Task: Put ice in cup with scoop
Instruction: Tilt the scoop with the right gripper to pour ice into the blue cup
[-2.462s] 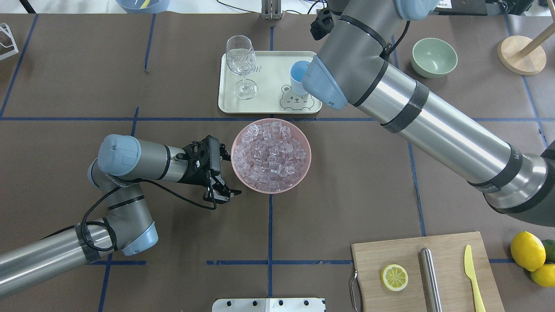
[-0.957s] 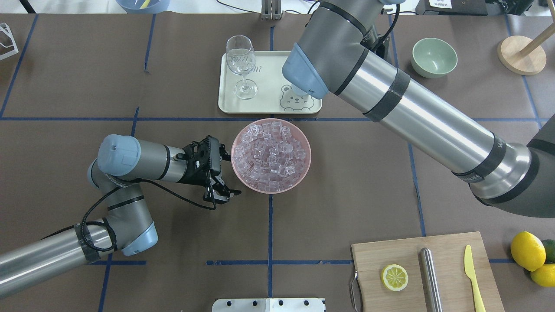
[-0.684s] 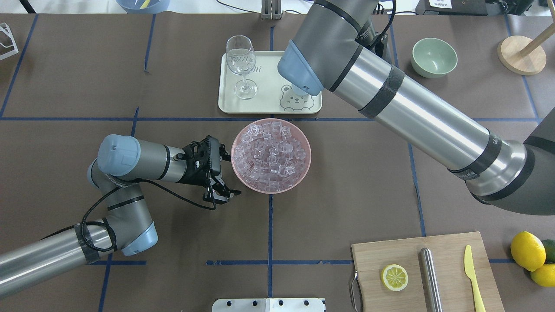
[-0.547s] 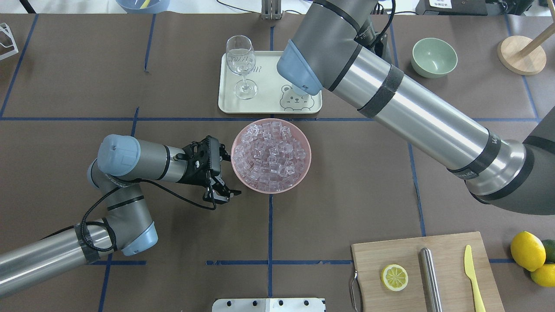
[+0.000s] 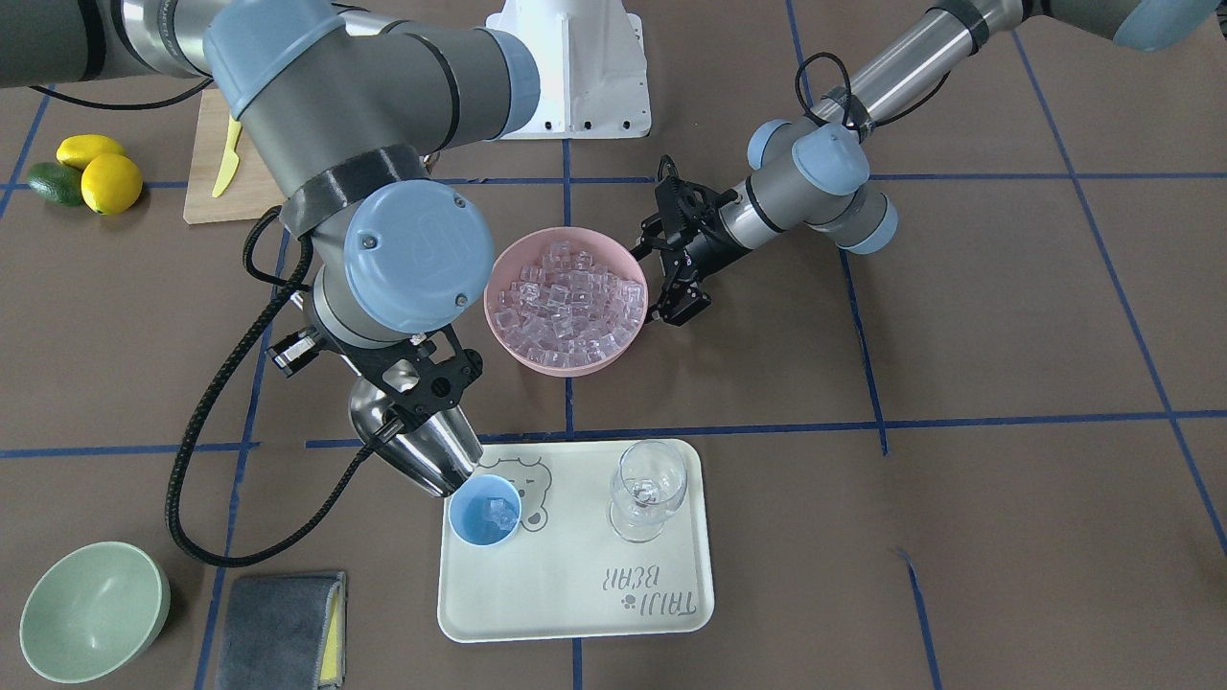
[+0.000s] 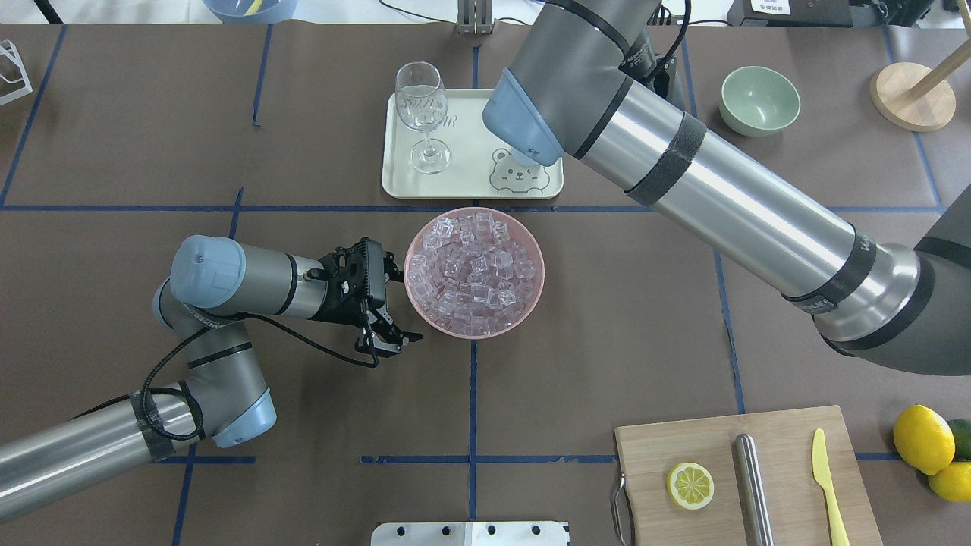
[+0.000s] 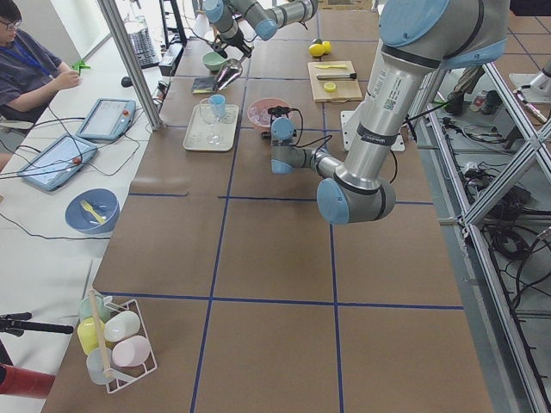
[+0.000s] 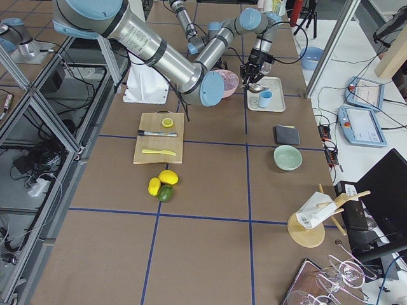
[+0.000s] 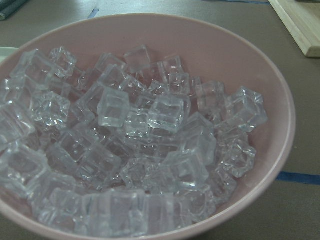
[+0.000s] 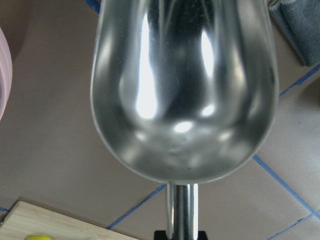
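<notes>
At lower centre the right tool (image 5: 423, 381) clenches the scoop (image 5: 427, 452), tipped over the cup (image 5: 472, 529); the left tool (image 5: 672, 281) sits released.

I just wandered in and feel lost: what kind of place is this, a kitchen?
Most likely a robotics lab, not a kitchen: two robot arms at a tape-gridded table, a person with tablets alongside, metal framing.

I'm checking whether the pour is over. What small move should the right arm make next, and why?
Probably tilt the shiny steel scoop back level above the small light-blue cup: its trough looks empty, and clear ice cubes already lie in the cup.
</notes>
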You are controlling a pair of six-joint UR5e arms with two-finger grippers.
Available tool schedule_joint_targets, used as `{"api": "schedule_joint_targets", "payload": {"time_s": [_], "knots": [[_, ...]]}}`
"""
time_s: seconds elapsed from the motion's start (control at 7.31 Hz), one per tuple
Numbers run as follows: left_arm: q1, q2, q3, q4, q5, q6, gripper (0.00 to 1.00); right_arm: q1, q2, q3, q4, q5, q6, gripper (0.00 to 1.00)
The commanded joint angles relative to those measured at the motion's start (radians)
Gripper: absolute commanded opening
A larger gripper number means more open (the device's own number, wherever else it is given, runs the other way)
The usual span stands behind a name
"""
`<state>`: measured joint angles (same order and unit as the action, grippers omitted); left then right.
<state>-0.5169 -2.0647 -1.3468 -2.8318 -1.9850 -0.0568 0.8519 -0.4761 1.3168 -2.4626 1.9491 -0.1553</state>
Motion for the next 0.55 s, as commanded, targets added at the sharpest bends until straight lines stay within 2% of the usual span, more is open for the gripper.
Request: {"api": "schedule_joint_targets", "payload": {"time_s": [0.0, 0.14, 0.41], "knots": [[0.0, 0.0, 0.0, 0.0, 0.0, 0.0, 1.0, 0.001, -0.001, 0.001, 0.001, 0.004, -0.001, 0.0], [0.0, 0.0, 0.0, -0.001, 0.0, 0.0, 1.0, 0.002, -0.001, 0.01, 0.004, 0.019, 0.002, 0.0], [0.0, 0.0, 0.0, -0.001, 0.0, 0.0, 1.0, 0.047, -0.021, 0.024, 0.011, 0.12, 0.034, 0.0]]}}
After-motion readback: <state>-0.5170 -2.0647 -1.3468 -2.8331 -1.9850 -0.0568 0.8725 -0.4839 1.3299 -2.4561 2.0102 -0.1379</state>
